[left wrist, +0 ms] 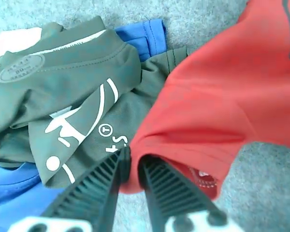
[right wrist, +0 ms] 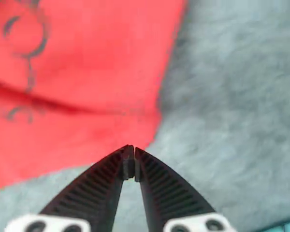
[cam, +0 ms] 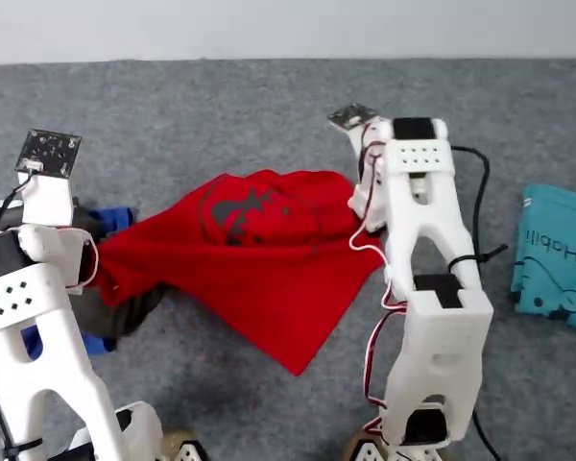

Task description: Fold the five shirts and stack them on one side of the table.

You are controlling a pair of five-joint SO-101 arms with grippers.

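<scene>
I'm at the spreading step: the red printed fabric shirt (cam: pixel 259 259) lies in the middle of the grey worktop (cam: pixel 221 106). My left gripper (left wrist: pixel 133 166) pinches its hem beside the heap of olive and blue shirts (left wrist: pixel 63 96) at the left edge. My right gripper (right wrist: pixel 130 162) is closed at its opposite side. Next I'd pull it flat for fold 1.

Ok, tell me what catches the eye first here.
The red shirt dominates, stretched across the table between the two arms, with the left hand shut on an edge and the right hand empty at the other side. A heap of olive and blue shirts lies by the left arm, and a folded teal shirt sits beside the right arm.
</scene>
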